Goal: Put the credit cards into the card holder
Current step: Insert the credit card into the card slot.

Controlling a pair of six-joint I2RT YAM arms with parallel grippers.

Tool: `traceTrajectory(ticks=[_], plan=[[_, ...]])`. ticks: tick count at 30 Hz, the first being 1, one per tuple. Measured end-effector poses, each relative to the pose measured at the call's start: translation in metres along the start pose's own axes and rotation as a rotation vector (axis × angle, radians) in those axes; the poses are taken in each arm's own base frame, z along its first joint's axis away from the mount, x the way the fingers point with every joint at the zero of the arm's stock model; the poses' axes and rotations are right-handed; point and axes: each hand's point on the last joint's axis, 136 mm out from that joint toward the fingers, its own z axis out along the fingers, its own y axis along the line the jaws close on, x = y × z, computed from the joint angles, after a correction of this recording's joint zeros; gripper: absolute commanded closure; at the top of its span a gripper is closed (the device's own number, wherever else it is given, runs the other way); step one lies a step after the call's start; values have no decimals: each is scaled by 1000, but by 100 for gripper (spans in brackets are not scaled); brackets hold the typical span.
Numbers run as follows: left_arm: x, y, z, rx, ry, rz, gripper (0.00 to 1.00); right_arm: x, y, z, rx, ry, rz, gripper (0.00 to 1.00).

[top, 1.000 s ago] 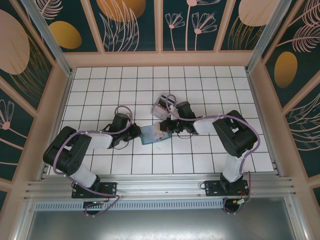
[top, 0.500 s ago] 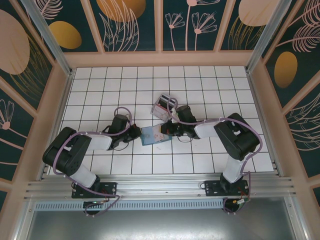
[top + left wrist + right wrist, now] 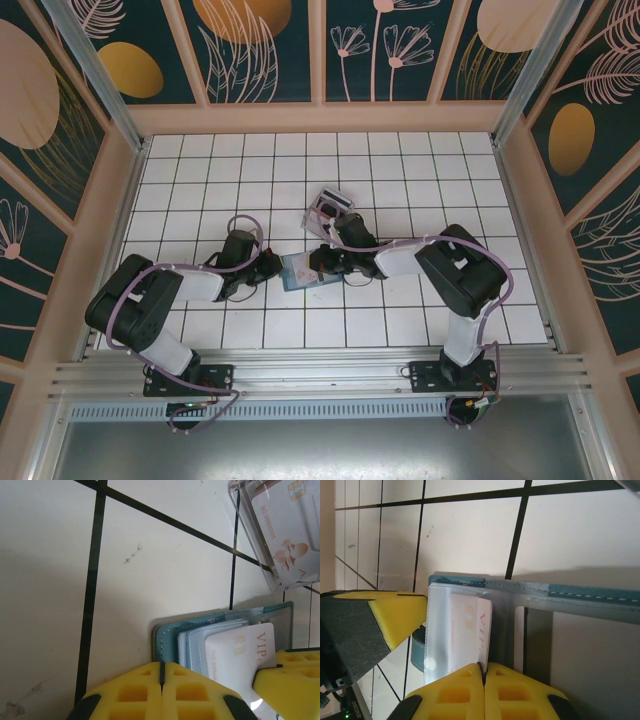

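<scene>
The white tiled surface (image 3: 200,180) carries everything. At its middle the teal card holder (image 3: 299,270) lies open, flat between the 2 arms. Just beyond it, on the far side, a clear stand (image 3: 330,205) holds more cards (image 3: 290,525). The left end effector (image 3: 161,677) is clenched at the holder's left edge (I can't tell whether it pinches the cover). The right end effector (image 3: 483,677) has its fingers pressed together at the edge of a white VIP card (image 3: 470,630), which sits partway in a clear slot.

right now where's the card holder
In the top view the card holder lies mid-table between the left gripper and right gripper, with the clear stand behind it.
</scene>
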Motion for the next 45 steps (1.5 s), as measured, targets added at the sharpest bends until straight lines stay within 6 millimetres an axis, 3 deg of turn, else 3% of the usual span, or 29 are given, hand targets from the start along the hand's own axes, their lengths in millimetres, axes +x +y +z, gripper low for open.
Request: traceTrajectory(ticks=[4, 9, 11, 16, 23, 26, 33, 41, 45], plan=[[0, 0, 0, 0, 1, 0, 97, -4, 1, -4, 36, -13, -27, 66], [0, 0, 0, 0, 1, 0, 98, -7, -2, -18, 109, -19, -65, 62], [0, 0, 0, 0, 1, 0, 98, -8, -2, -23, 133, -20, -83, 64], [0, 0, 0, 0, 2, 0, 98, -12, -4, -30, 157, -26, -111, 84], [0, 0, 0, -2, 4, -1, 98, -10, -13, -17, 173, 9, -103, 89], [0, 0, 0, -4, 5, -2, 98, -5, -20, -10, 180, 33, -95, 90], [0, 0, 0, -4, 5, -2, 98, -3, -9, 3, 148, 53, -114, 90], [0, 0, -1, -11, 6, -3, 98, -3, -7, 4, 150, 53, -118, 90], [0, 0, -2, -16, 9, 0, 98, -4, -4, -3, 156, 50, -134, 78]])
